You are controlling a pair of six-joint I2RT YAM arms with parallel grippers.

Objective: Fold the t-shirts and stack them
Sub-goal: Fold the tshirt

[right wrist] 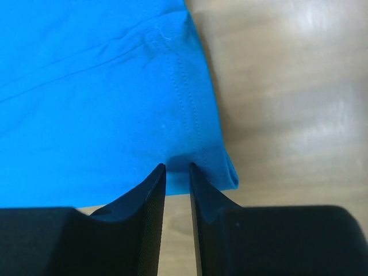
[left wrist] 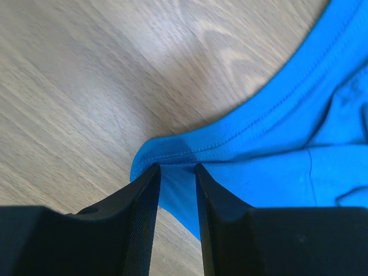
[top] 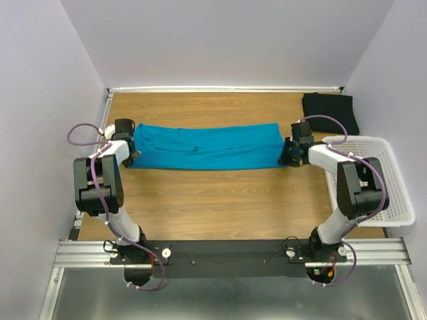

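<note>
Top external view shows you the teal shirt (top: pixel 203 148) lying long from left to right on the table (top: pixel 220 207), between your two arms. Your left gripper (top: pixel 133 155) is at its left end with jaws part open. Your right gripper (top: pixel 288 155) is at the hem at its right end, jaws opening. Each arm is nearest its own end, and both ends lie on the table. The black shirt (top: pixel 330 112) sits in the far right corner.

Teal-blue t-shirt (top: pixel 203 147): plain cloth, folded lengthwise into a long flat band. It lies left-to-right across the table (top: pixel 220 207), with stitched hems at both ends.
Black t-shirt (top: pixel 329 111): folded compact rectangle, flat, far right corner, well apart from the teal-blue one.
</note>
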